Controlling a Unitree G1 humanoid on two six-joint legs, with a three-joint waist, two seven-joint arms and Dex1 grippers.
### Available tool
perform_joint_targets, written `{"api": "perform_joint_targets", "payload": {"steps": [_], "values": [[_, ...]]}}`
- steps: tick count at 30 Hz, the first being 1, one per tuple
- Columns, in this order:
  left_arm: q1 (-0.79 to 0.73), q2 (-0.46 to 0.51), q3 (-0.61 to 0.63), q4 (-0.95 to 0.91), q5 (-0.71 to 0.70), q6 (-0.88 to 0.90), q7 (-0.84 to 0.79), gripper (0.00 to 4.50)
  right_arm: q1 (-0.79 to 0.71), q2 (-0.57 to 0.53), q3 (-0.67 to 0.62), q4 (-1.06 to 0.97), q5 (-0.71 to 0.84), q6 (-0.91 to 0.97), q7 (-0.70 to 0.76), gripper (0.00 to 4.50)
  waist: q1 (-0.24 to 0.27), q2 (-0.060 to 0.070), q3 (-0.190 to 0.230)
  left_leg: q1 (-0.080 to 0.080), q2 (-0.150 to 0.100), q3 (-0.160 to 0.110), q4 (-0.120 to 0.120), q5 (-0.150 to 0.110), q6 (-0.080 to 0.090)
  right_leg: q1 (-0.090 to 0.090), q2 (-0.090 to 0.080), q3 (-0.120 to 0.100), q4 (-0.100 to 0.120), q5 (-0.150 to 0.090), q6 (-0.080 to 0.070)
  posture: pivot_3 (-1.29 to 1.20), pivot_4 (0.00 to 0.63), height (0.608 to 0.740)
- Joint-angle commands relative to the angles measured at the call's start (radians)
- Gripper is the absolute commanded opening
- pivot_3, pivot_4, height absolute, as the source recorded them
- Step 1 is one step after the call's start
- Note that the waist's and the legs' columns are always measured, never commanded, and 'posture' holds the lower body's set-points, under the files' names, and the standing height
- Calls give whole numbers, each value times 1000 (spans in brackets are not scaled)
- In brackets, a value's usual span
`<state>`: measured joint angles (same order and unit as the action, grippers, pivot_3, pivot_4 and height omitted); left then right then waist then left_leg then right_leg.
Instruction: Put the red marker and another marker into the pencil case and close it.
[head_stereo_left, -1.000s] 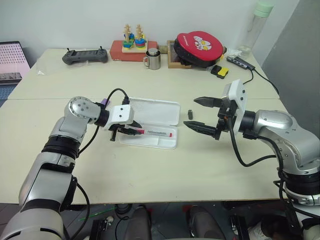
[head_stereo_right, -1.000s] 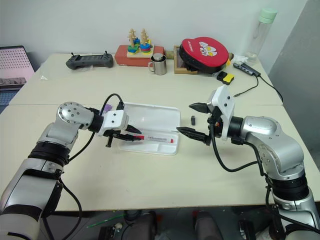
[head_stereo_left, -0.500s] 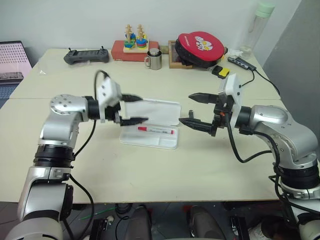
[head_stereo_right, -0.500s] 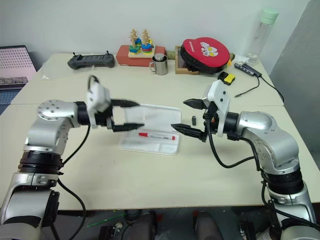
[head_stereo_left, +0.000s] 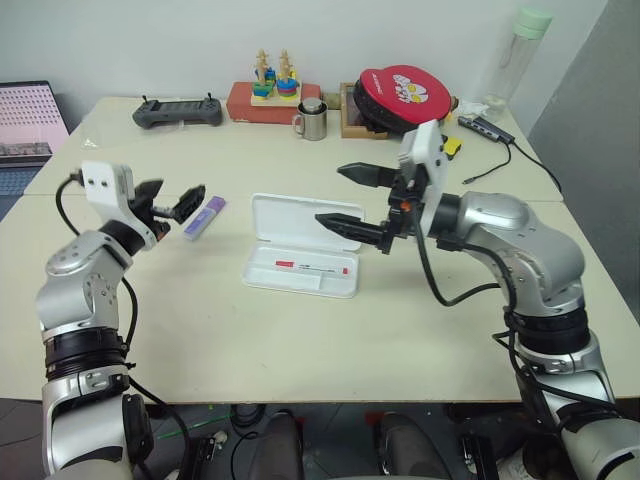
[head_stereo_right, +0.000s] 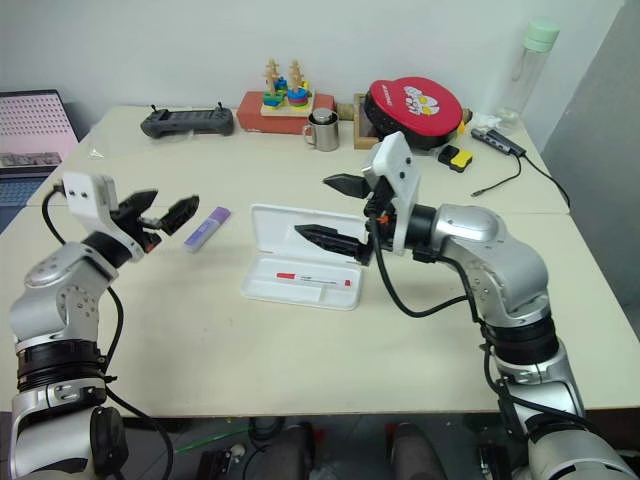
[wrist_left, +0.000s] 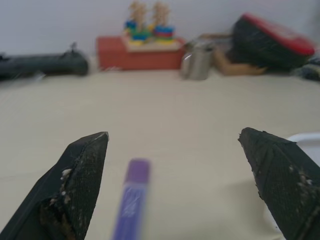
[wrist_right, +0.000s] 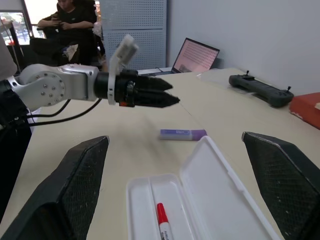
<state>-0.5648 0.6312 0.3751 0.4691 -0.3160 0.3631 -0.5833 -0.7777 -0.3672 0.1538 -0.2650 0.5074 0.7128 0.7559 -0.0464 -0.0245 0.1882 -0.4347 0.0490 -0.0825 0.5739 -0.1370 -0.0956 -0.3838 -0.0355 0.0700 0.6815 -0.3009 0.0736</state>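
While our left gripper (head_stereo_left: 172, 203) hangs wide open and empty in the head views, the purple highlighter (head_stereo_left: 204, 216) lies flat on the table (head_stereo_left: 300, 340) just beyond its fingertips, untouched. Our right gripper (head_stereo_left: 349, 197) is spread just as wide, holding nothing, poised over the raised lid of the white pencil case (head_stereo_left: 303, 258). Below its lower finger, the case lies open with the red marker (head_stereo_left: 315, 267) flat in its tray.

Through the left wrist view we see both fingers (wrist_left: 75, 185) far apart, the highlighter (wrist_left: 131, 200) on the table between them and slightly ahead.

Through the right wrist view our fingers (wrist_right: 75, 182) flank the open case (wrist_right: 200, 200); the marker's red cap (wrist_right: 161, 212) shows in the tray, and the highlighter (wrist_right: 182, 134) lies beyond the lid, near the left gripper (wrist_right: 170, 97).
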Motion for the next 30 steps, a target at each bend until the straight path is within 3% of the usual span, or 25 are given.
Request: {"api": "perform_joint_targets", "payload": {"steps": [1, 5, 13, 17, 30], "values": [[-53, 11, -8, 131, 20, -10, 29, 4485, -34, 18, 17, -3, -24, -30, -9, 4500, 0, 0, 0, 0, 0, 0, 0, 0, 0, 0, 0, 0, 0, 0, 0, 0, 150, 740], [-81, 0, -94, 263, 80, -78, -30, 4485, -43, 54, 30, -8, -34, -18, -41, 4500, 7, -1, 0, -1, 0, 0, 0, 0, 0, 0, 0, 0, 0, 0, 0, 0, 150, 740], [-165, -13, -130, 411, 99, -118, -65, 4485, -42, 69, 25, -17, -40, -9, -66, 4500, 8, -1, 0, -1, 0, 0, -1, 0, 0, 0, 0, -1, 0, 0, 0, 0, 150, 740], [-205, -6, -117, 494, 114, -109, 14, 3783, -41, 65, 16, -8, -48, -14, -75, 4500, 9, -1, 0, -1, 0, 0, 0, 0, 0, 0, 0, -1, 0, 0, 0, 0, 150, 740], [-227, -19, -101, 499, 89, -117, 11, 1326, -48, 57, 3, 11, -51, -26, -67, 4500, 9, -1, 0, 0, 0, 0, -1, 0, 0, 0, 0, -1, 0, 0, 0, 0, 150, 740]]}}
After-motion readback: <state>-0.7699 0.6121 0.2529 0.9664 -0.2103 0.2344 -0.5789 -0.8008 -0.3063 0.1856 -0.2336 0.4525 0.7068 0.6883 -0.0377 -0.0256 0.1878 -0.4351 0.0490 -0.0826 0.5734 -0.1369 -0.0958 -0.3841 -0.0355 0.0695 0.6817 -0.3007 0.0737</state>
